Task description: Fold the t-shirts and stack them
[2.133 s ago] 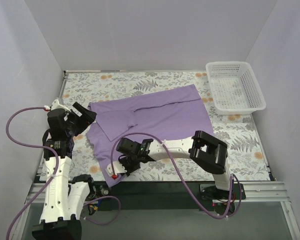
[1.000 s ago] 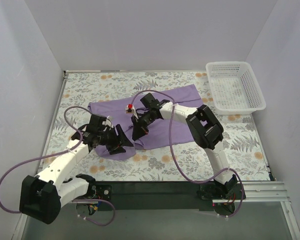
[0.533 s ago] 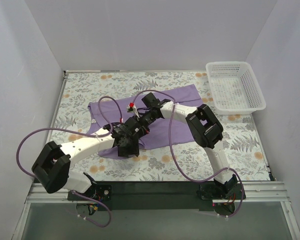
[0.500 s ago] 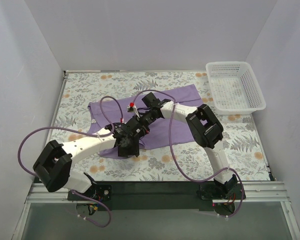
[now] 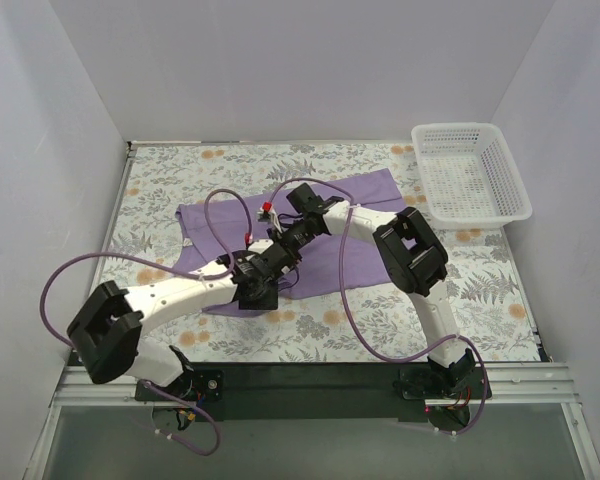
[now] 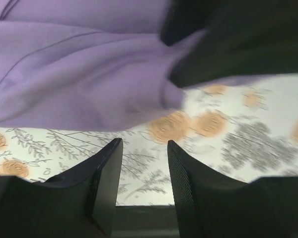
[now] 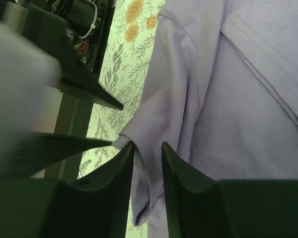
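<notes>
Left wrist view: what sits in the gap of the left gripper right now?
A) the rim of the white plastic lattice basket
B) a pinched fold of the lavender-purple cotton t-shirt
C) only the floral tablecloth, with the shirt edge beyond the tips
C: the left gripper stands open with only the floral tablecloth showing in its gap, while the lavender-purple cotton t-shirt lies beyond the tips.

I'm getting bright, even overhead light, soft shadows; wrist views are smearing, the lavender-purple cotton t-shirt [image 6: 64, 84] blurring.
</notes>
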### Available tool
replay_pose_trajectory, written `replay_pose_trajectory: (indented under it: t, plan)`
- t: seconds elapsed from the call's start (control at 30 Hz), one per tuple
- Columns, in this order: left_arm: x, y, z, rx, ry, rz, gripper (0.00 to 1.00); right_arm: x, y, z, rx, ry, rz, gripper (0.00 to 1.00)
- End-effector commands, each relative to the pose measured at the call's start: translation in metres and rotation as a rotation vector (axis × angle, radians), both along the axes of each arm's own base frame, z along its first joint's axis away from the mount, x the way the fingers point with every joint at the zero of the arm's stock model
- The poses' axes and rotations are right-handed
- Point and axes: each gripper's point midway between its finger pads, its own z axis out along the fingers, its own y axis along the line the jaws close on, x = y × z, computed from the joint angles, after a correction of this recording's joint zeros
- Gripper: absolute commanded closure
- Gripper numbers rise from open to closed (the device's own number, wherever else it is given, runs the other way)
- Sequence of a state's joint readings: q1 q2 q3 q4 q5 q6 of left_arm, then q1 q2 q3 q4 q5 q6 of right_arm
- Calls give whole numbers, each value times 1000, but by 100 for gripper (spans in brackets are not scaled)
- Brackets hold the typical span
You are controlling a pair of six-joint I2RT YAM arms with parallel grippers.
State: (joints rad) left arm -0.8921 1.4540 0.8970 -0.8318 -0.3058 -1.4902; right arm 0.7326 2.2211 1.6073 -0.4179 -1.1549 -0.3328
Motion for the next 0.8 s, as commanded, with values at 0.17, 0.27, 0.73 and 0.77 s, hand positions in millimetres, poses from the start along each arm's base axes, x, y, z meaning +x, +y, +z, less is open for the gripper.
replay_pose_trajectory:
  t: [0.17,0.27,0.73,0.77]
  plan:
    - [14,-30,108,-438,-409,-143,24,10,-1,42,37,-152,2,43]
    - [15,-30,136,-507,-519,-217,13,18,-11,51,35,-206,-15,38]
    - [-32,-77,74,-433,-225,-748,40,62,-145,76,-19,-393,-238,35]
    - [-31,-74,61,-371,-184,-715,41,64,-156,82,-1,-412,-261,35]
